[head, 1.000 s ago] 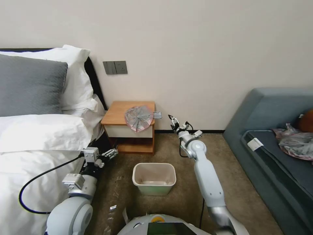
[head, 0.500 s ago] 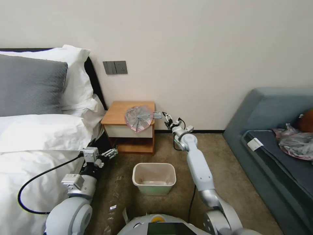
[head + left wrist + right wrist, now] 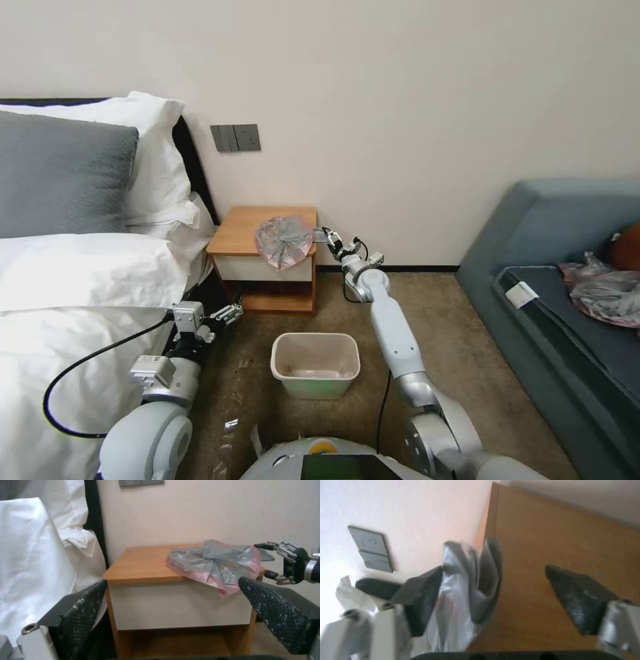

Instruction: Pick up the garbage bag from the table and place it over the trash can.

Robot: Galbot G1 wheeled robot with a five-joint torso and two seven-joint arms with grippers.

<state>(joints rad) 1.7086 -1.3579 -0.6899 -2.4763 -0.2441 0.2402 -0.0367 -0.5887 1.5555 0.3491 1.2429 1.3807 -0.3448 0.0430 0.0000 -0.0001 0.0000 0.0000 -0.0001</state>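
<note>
The garbage bag [image 3: 285,241] lies crumpled on the worktop [image 3: 248,230], at its 4 o'clock corner, one pink fold drooping over the front edge and a grey flap pointing toward 3 o'clock. The right claw [image 3: 328,237] spreads wide around that flap. The left claw [image 3: 229,312] hangs wide beside the bed [image 3: 80,293]. The trash can [image 3: 315,365] stands on the floor.

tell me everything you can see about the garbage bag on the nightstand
The garbage bag is thin, translucent grey plastic with a pink rim, crumpled into a wrinkly, loosely gathered bundle. It lies on the orange-brown top of the table, at its front right part, with one pink fold drooping over the white drawer front. A small grey flap juts out past the table's right edge, and the open right gripper has its fingers on either side of that flap, not closed.
</note>
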